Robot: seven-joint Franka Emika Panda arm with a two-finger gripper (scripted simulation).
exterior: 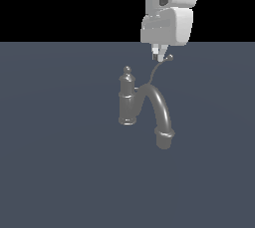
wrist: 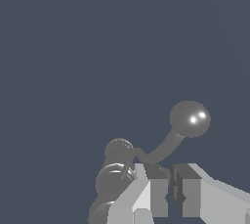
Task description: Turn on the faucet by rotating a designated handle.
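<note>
The faucet (exterior: 144, 105) stands mid-table, and the handle (exterior: 160, 67) curves up from its post to a ball tip, just beside the gripper (exterior: 159, 54) on the exterior view's right. The arm hangs straight down from above, jaws nearly closed on nothing. The lever's long axis rises obliquely toward them.

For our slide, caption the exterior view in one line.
Panda gripper hovering with fingers nearly closed beside the ball tip of the handle, above the faucet.

Fingers (exterior: 159, 53) just beside handle (exterior: 158, 69) tip
</note>
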